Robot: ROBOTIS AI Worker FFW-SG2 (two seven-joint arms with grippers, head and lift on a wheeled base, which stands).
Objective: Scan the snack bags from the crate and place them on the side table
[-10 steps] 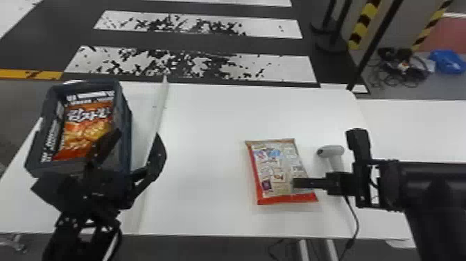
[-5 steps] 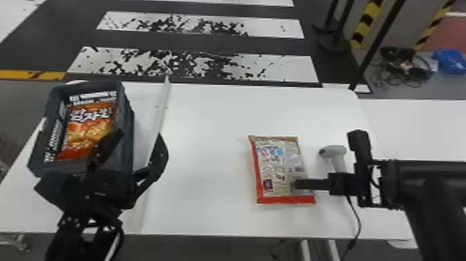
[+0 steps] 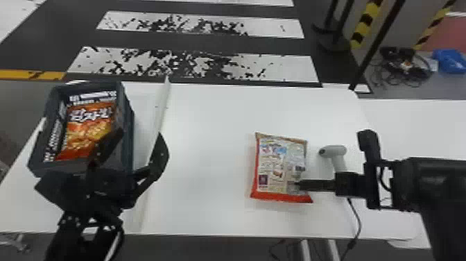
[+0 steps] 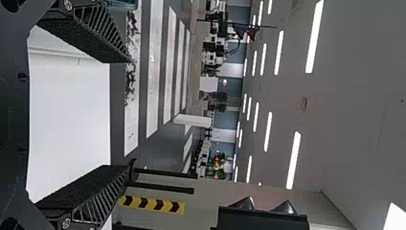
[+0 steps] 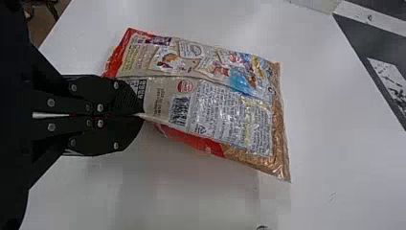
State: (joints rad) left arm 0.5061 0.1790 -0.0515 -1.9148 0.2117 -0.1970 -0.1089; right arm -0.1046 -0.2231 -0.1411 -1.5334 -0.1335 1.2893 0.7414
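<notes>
White table (image 3: 208, 139), dark crate (image 3: 128, 135) at its left side. Inside the crate, an orange-red snack bag (image 3: 88, 128), printed front facing up; bold black-and-white lettering runs along the far and left inner sides.

Left gripper (image 3: 140, 137) sits at the near right of the crate, its two fingers spread well apart, nothing between them. From its wrist, bare tabletop shows in the gap. A pale raised strip (image 3: 161, 107) runs near to far on the table, just right of the crate.

Right gripper (image 3: 297, 184) comes in from the right, clenched on a second bag, the red-and-beige snack bag (image 3: 279, 163), at its right edge close to the red near end. Fingers pinched together on the film. Back panel up: small print, pictures, barcode (image 5: 179, 111). The bag is right of centre over the table; cannot tell whether any of it touches the surface.

Handheld scanner (image 3: 333, 151), pale grey, just right of the bag, head to the far side; its cable (image 3: 357, 222) trails toward the near edge. Beyond the table, a dark floor with broad white stripes (image 3: 194, 64).
</notes>
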